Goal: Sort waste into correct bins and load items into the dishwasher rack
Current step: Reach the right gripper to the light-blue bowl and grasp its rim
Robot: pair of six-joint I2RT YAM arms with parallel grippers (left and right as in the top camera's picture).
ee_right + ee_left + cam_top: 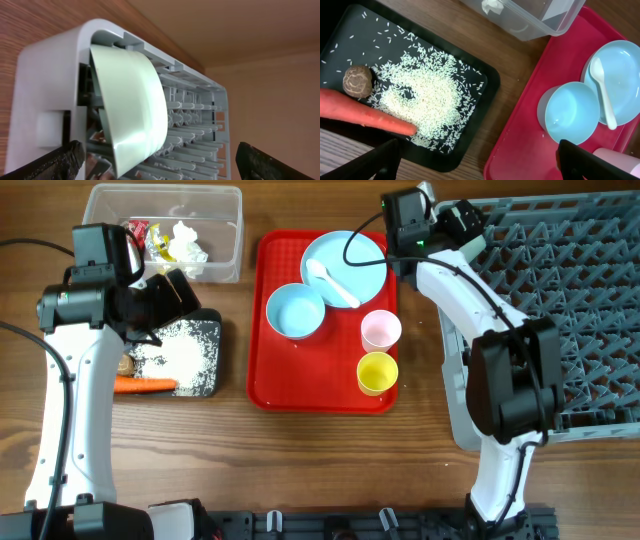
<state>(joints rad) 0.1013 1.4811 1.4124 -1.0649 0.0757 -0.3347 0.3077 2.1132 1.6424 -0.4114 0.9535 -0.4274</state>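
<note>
Nearest the robot, a yellow cup (377, 372) stands upright at the near right corner of the red serving tray (268, 385), with a pink cup (380, 330) just beyond it. Both look light and sit close together, so a tool closing on one could knock the other over. To the red tray's left, on the table (300, 465), the black tray (216, 355) holds an orange carrot (145, 386) along its near edge, a small brown food lump (358, 81) just beside it, and a spread of white rice grains (185, 355). The left tool (477, 145) hangs above them with its fingers wide apart and nothing between them, and a low pass could sweep grains over the shallow rim. Farther up the red tray sit a light blue bowl (295, 311) and the light blue plate (362, 254), with the white plastic spoon (333, 283) lying loose across the plate — lifting the plate at a tilt would likely send the spoon sliding. Beyond the red tray's far left corner, the clear tub (228, 230) holds the wrappers (150, 238) and crumpled tissue (187, 245). Off the far right corner, the right tool (157, 147) is at the dishwasher rack (580, 300), its fingers spread and clear of a second bowl (135, 100) standing on edge against the rack's corner wall — whether pegs brace it cannot be told, and a brush from a finger could tip it.
</note>
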